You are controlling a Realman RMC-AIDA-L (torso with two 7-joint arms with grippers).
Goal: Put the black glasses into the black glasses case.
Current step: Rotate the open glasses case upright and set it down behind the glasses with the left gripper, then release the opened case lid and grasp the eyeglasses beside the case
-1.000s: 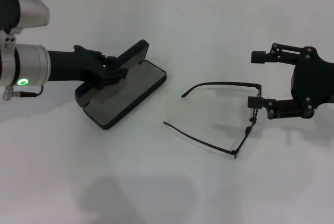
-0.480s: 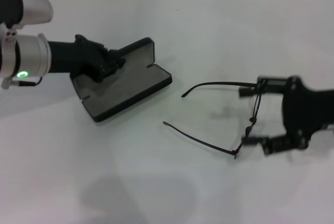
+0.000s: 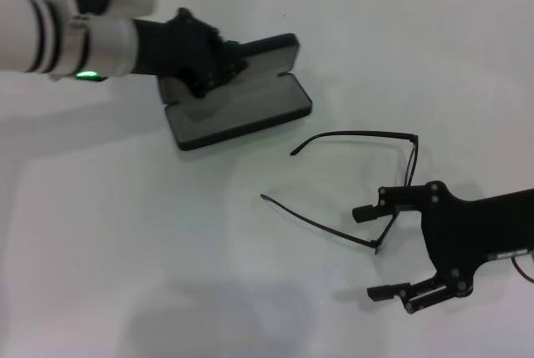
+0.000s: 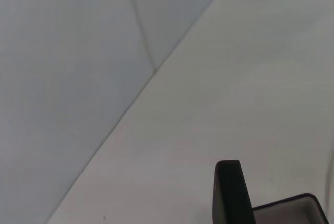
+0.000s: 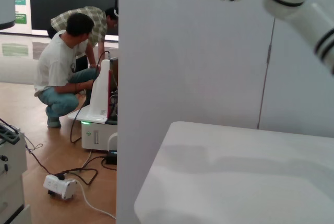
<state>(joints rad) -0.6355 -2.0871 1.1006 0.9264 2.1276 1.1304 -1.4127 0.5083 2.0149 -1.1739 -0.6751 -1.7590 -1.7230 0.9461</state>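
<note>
Glasses lie unfolded on the table, not in the case. My left gripper clamps its open lid; my right gripper, fingers apart, hovers near the frame's near end.

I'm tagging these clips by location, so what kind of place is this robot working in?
Probably a robotics lab or demo hall. A white table holds only the black glasses and the black glasses case, white partition panels surround it, and two people crouch over equipment with floor cables behind.
</note>
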